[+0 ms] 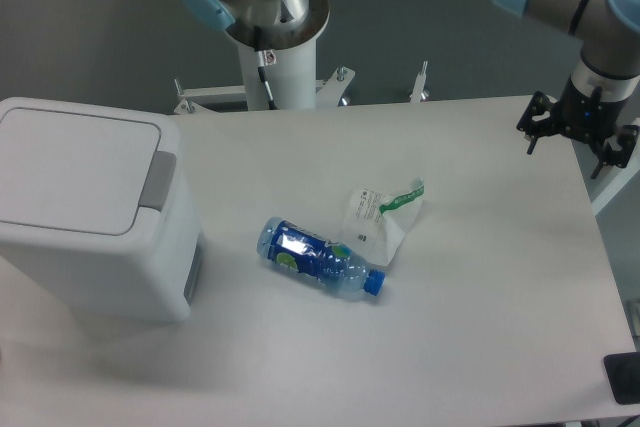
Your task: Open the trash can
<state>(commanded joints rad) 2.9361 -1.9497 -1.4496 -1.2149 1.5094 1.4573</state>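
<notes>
White trash can (80, 217), grey tab (158, 180), blue bottle (320, 257)

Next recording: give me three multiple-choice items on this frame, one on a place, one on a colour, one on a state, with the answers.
1. Where does the large white boxy plastic trash can stand?
A. table's left side
B. table's right edge
C. behind the arm's base

2. What colour is the cap of the clear plastic bottle lying on its side?
A. red
B. blue
C. white

3. How is the trash can's flat lid?
A. taken off
B. raised upright
C. shut flat

Answers: 1 A, it fills the left of the white table; 2 B, the cap shows blue; 3 C, the lid lies flat, with the black two-finger gripper far away at the right edge.
</notes>
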